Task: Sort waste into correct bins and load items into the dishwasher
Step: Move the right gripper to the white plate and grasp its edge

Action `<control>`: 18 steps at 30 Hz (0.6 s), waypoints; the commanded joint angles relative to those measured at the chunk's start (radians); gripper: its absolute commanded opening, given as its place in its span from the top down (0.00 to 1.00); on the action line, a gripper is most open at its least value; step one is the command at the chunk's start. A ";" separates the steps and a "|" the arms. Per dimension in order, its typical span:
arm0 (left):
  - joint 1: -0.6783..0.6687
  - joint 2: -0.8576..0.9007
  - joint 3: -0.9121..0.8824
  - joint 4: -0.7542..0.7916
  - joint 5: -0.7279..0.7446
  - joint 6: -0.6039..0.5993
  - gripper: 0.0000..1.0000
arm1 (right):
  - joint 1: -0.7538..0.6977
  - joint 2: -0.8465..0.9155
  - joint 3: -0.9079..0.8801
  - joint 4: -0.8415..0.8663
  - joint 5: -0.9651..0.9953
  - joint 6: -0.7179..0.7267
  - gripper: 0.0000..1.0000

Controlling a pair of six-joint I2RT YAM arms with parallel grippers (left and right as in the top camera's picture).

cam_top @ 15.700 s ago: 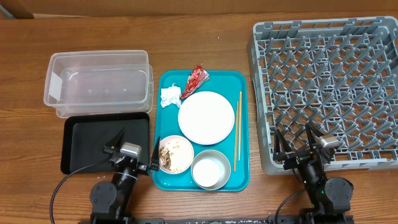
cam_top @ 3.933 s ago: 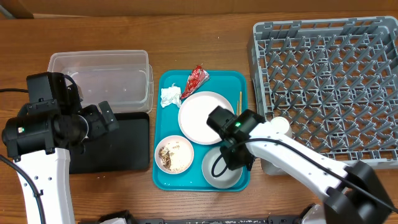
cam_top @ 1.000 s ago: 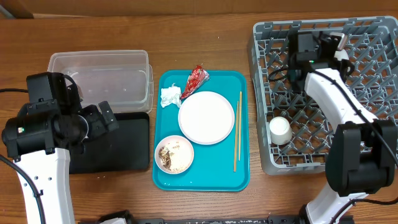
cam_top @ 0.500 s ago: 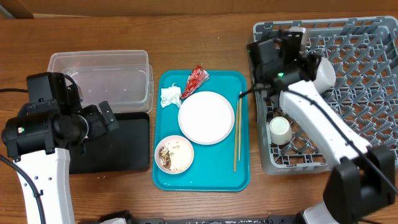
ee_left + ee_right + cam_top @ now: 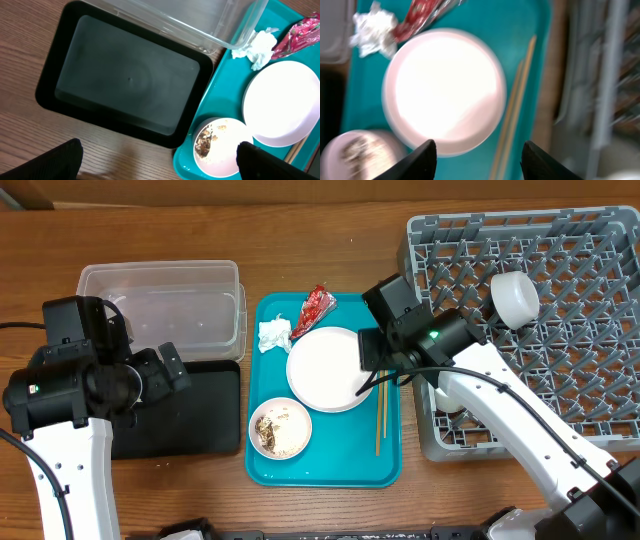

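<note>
My right gripper is open and empty, hovering over the right edge of the round white plate, next to the chopsticks. A white bowl lies in the grey rack. The cup is partly hidden under my right arm. The red wrapper, white tissue and a small dish of rice and brown scraps sit on the teal tray. My left gripper is open and empty, high above the black tray.
The clear tub stands behind the black tray. The teal tray lies between the bins and the rack. The rack's edge shows blurred at the right of the right wrist view.
My right arm has swung from the back of the rack over to the teal tray, leaving the white bowl in the rack. The left arm has risen and shifted.
</note>
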 commanded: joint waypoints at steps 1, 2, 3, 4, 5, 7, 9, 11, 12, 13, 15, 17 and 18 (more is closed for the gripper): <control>0.005 0.001 0.013 0.000 -0.011 -0.014 0.00 | -0.003 -0.002 -0.061 -0.018 -0.188 0.297 0.44; 0.005 0.001 0.013 0.000 -0.010 -0.014 0.00 | -0.003 -0.002 -0.084 -0.012 -0.188 0.348 0.43; 0.005 0.001 0.013 0.000 -0.010 -0.013 0.00 | -0.003 -0.002 -0.112 0.000 -0.191 0.401 0.43; 0.005 0.001 0.013 0.000 -0.010 -0.014 0.00 | -0.003 -0.002 -0.136 0.013 -0.196 0.435 0.43; 0.005 0.001 0.013 0.000 -0.011 -0.014 0.00 | -0.003 -0.002 -0.161 0.031 -0.209 0.460 0.43; 0.005 0.001 0.013 0.000 -0.011 -0.014 0.00 | -0.003 -0.001 -0.208 0.071 -0.249 0.516 0.43; 0.005 0.001 0.013 0.000 -0.010 -0.014 0.00 | -0.001 -0.001 -0.251 0.114 -0.262 0.581 0.41; 0.005 0.001 0.013 0.000 -0.010 -0.014 0.00 | 0.000 -0.001 -0.282 0.153 -0.262 0.640 0.41; 0.005 0.001 0.013 0.000 -0.010 -0.014 0.00 | 0.000 -0.001 -0.291 0.174 -0.261 0.660 0.41; 0.005 0.001 0.013 0.000 -0.011 -0.013 0.00 | 0.000 -0.001 -0.295 0.186 -0.253 0.666 0.42; 0.005 0.001 0.013 0.000 -0.010 -0.014 0.00 | 0.000 -0.001 -0.301 0.209 -0.225 0.672 0.44; 0.005 0.001 0.013 0.000 -0.011 -0.013 0.00 | 0.000 0.000 -0.308 0.208 -0.183 0.715 0.45; 0.005 0.001 0.013 0.000 -0.010 -0.013 0.00 | 0.000 0.002 -0.314 0.214 -0.177 0.728 0.45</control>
